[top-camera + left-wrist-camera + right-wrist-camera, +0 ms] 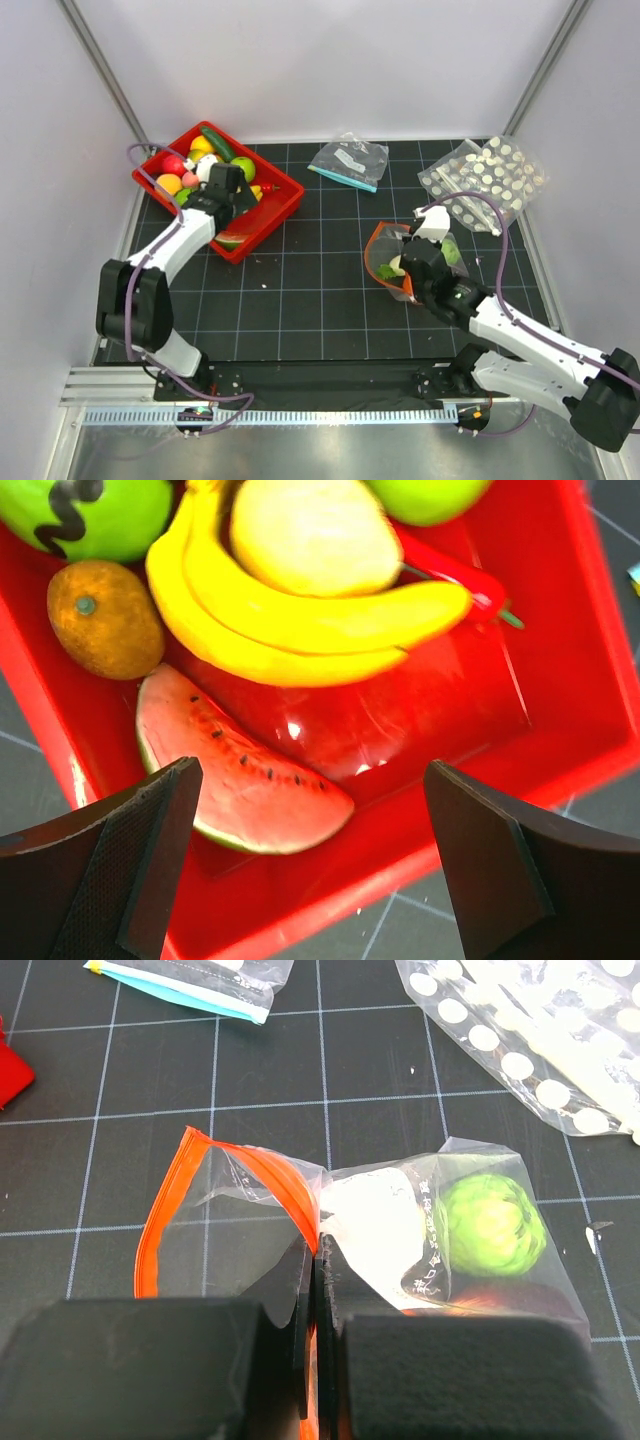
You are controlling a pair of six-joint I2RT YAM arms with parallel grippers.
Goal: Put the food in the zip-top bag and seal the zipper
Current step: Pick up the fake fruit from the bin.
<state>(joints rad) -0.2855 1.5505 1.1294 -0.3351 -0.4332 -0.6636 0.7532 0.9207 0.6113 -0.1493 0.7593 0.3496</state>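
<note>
The food lies in a red bin (272,228) at the far left. My left gripper (238,200) hangs open just above it. In the left wrist view a watermelon slice (240,780) sits below the gripper (310,820), nearer the left finger, with bananas (300,630) and a brown fruit beyond. The zip-top bag (385,250) lies right of centre, mouth gaping. My right gripper (318,1260) is shut on its orange-red zipper (160,1220). Inside the bag (240,1220) are a green piece (490,1222) and a white piece (370,1225).
A clear bag with a teal strip (350,162) lies at the back centre on the black gridded mat. A white-dotted bag (485,180) lies at the back right. The bin (560,680) also holds a green piece (95,515). Pale walls enclose the mat.
</note>
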